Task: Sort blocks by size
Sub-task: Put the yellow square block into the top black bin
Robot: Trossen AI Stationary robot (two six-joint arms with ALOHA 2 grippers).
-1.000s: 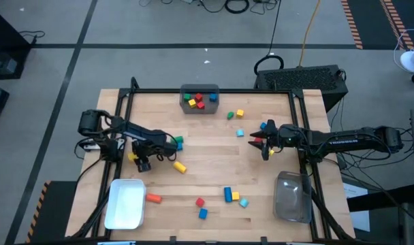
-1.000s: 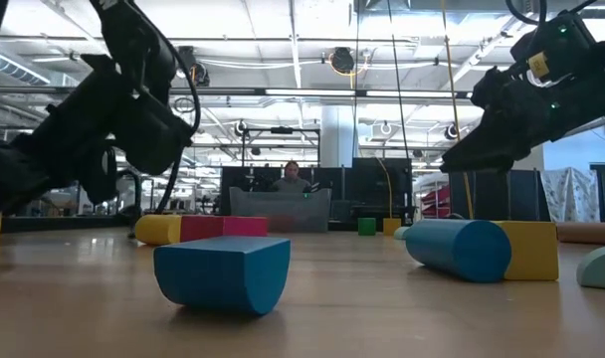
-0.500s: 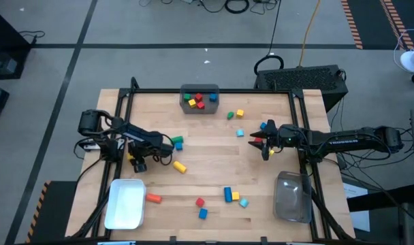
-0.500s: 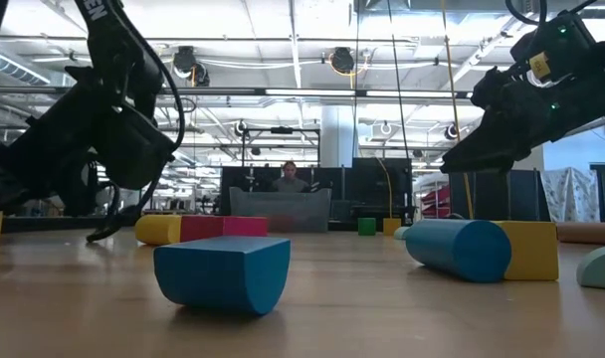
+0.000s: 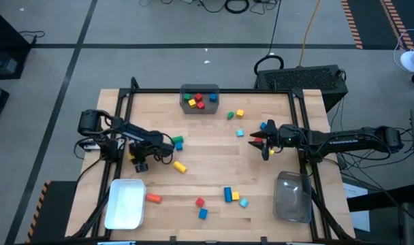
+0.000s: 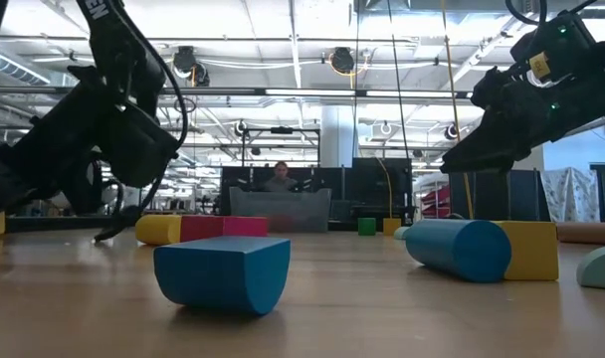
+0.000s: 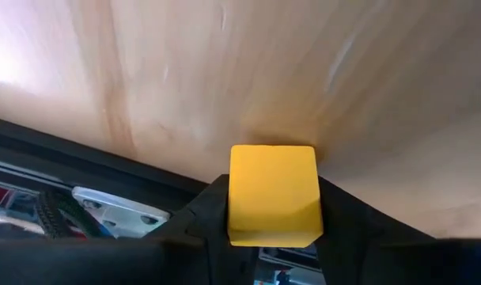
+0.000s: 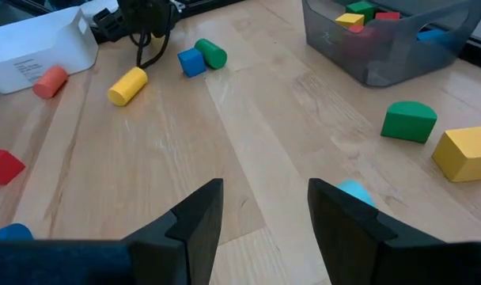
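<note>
A yellow cube (image 7: 272,186) sits between the two fingers of my left gripper (image 5: 136,162), low over the table near its left edge. My right gripper (image 8: 264,210) hangs open and empty over the table's right half (image 5: 265,143), with a cyan block (image 8: 353,190) just past one finger. Other blocks lie loose on the wood. They include a yellow cylinder (image 5: 179,166), a green and an orange one (image 5: 153,198), a blue cube and a small group (image 5: 234,197) near the front. My left gripper pinches the yellow cube by two opposite sides (image 7: 234,190) between its two fingers. The fingers slant down at it from above. The cube stands square in the hold, at the table top; I cannot tell whether it has left the wood.
A grey bin (image 5: 199,100) holding red, yellow and green blocks stands at the far middle. A white bin (image 5: 125,203) is at the front left and a clear bin (image 5: 292,197) at the front right. A black frame rail (image 5: 125,116) runs along the table's sides.
My left gripper has eased a little toward the table's left edge and downward over the yellow cube, and has closed on it. My right arm has not moved.
</note>
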